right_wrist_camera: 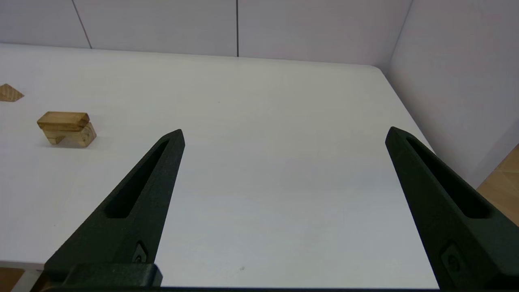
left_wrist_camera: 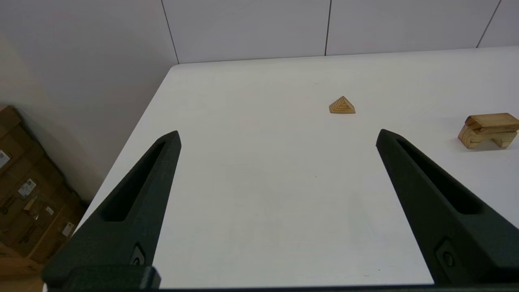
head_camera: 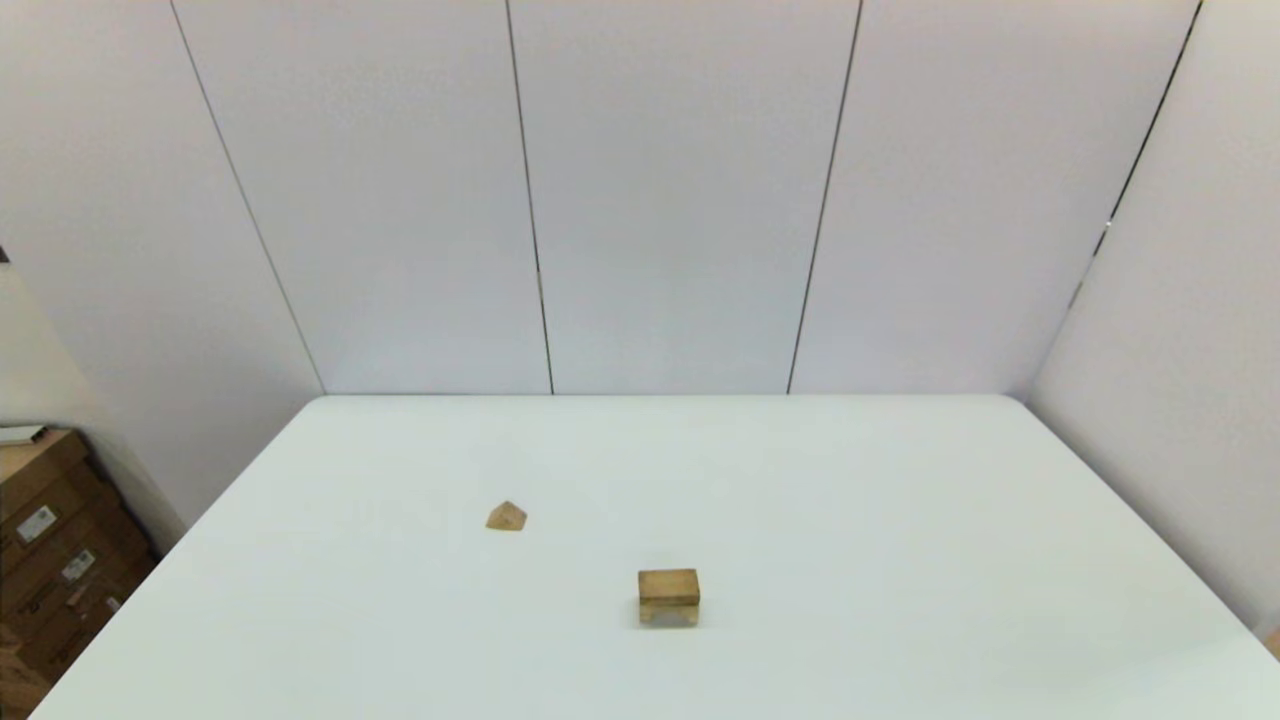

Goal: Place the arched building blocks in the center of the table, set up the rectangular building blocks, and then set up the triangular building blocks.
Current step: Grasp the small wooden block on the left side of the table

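The left gripper [left_wrist_camera: 277, 136] and right gripper [right_wrist_camera: 284, 134] both hang over the near table [head_camera: 900, 560] edge, fingers wide apart, holding nothing. The flat block [left_wrist_camera: 491, 121] lies on the arch block [left_wrist_camera: 472, 138] near the centre, hollow facing down. The triangle block [head_camera: 506, 516] sits apart, far-left, ridge up. Cardboard boxes [head_camera: 50, 560] at the left carry labels, not readable.

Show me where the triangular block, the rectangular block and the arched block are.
triangular block [left_wrist_camera: 342, 106], left wrist view, striped end face
rectangular block [left_wrist_camera: 492, 121], left wrist view, top face
arched block [left_wrist_camera: 470, 138], left wrist view, left leg
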`<state>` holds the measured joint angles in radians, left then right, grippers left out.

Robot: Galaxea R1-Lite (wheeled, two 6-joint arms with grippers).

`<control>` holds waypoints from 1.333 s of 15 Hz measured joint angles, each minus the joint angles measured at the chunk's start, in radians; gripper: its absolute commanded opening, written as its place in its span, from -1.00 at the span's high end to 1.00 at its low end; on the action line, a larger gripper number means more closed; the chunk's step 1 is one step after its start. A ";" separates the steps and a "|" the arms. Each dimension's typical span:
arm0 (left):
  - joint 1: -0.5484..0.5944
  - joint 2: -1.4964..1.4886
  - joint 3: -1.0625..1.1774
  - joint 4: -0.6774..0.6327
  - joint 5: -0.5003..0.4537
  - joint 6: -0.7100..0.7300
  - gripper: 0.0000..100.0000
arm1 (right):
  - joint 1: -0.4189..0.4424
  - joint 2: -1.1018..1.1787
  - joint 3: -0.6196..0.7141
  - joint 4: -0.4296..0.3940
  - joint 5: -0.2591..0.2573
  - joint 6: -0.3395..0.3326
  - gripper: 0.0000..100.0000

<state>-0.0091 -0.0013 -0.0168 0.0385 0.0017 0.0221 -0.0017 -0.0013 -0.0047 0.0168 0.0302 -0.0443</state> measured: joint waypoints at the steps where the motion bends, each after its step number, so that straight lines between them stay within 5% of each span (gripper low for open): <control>1: 0.000 0.000 0.000 0.002 0.000 0.003 -1.00 | 0.000 0.000 0.000 0.000 0.000 0.000 -1.00; 12: -0.001 0.054 -0.191 0.264 -0.100 0.002 -1.00 | 0.000 0.000 0.000 -0.001 0.000 0.000 -1.00; 20: -0.010 0.566 -0.462 0.257 -0.118 0.001 -1.00 | 0.000 0.000 0.000 0.000 0.000 0.000 -1.00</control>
<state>-0.0191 0.5651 -0.4791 0.2953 -0.1160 0.0230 -0.0017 -0.0013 -0.0047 0.0164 0.0302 -0.0443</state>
